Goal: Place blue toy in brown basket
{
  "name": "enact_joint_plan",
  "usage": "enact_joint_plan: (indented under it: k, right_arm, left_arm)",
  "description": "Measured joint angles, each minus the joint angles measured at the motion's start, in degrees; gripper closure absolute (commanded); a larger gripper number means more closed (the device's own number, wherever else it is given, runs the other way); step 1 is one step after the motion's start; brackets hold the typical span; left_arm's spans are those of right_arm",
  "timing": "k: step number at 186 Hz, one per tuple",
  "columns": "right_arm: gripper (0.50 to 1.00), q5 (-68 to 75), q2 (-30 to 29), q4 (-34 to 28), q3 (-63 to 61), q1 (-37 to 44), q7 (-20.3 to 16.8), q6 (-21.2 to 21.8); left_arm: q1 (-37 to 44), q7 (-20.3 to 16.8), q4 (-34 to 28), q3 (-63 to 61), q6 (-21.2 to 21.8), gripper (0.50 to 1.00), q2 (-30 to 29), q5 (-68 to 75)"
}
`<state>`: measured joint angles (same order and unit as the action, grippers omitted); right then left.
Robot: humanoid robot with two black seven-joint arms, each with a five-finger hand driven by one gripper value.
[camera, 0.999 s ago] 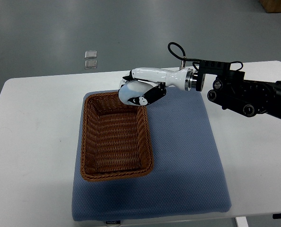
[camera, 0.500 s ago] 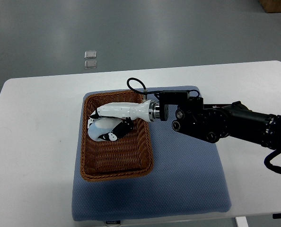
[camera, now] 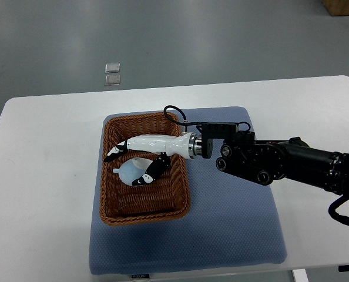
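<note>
The blue toy was seen lying inside the brown basket, just beneath the right robot hand, at about 7 o'clock from its palm. The robot hand was extended from 3 o'clock over the basket's far half, with its fingers spread and nothing clasped. The basket was set on a blue mat upon the white surface.

A single camera looks steeply down from the robot's own side, set high enough to take in nearly the whole white counter and a strip of grey floor beyond its far edge. The blue mat sits at mid-frame. The right arm enters from the picture's right edge. No second view overlaps it.
</note>
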<state>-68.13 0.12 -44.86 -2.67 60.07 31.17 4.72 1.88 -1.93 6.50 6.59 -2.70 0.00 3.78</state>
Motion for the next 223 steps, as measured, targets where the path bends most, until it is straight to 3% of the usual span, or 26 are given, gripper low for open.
enact_joint_plan:
  k: [11, 52, 81, 135, 177, 223]
  right_arm:
    - [0.597, 0.2, 0.2, 0.0, -0.7, 0.1, 0.0, 0.0]
    - [0.597, 5.2, 1.8, 0.0, -6.2, 0.0, 0.0, 0.9]
    - [0.595, 16.7, 3.9, 0.2, -8.4, -0.8, -0.7, 3.8]
    - [0.591, 35.9, 7.8, 1.4, -16.0, -5.6, -9.0, 6.6]
    - [0.591, 49.4, 10.7, 5.2, -23.4, -10.0, -18.3, 12.7]
    - [0.589, 64.7, 13.5, 9.1, -23.8, -11.0, -21.3, 17.6]
  left_arm:
    - [0.0, 0.0, 0.0, 0.0, 0.0, 0.500, 0.0, 0.0]
    - [0.0, 0.0, 0.0, 0.0, 0.0, 0.500, 0.0, 0.0]
    - [0.0, 0.0, 0.0, 0.0, 0.0, 0.500, 0.0, 0.0]
    - [0.0, 0.0, 0.0, 0.0, 0.0, 0.500, 0.0, 0.0]
    - [0.0, 0.0, 0.0, 0.0, 0.0, 0.500, 0.0, 0.0]
    - [0.0, 0.0, 0.0, 0.0, 0.0, 0.500, 0.0, 0.0]
